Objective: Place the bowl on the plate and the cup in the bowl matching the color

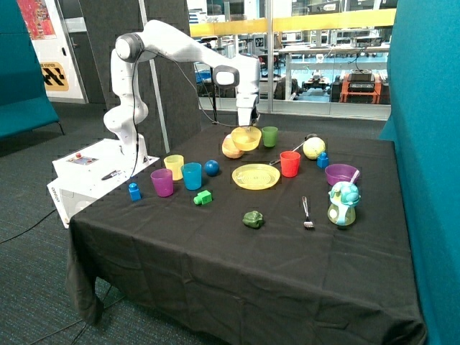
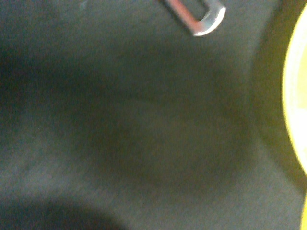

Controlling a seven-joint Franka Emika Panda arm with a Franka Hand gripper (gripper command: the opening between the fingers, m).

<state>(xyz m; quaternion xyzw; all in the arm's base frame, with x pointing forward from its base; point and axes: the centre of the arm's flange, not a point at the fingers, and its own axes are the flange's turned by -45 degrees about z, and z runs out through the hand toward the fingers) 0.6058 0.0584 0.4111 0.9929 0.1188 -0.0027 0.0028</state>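
Gripper [image 1: 246,126] gripping bowl [image 1: 246,138] above table [image 1: 215,244]

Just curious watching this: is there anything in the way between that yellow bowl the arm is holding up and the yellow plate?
Nothing visible. The gripper holds the yellow bowl above the cloth; the yellow plate lies bare just in front, with the red cup off to one side.
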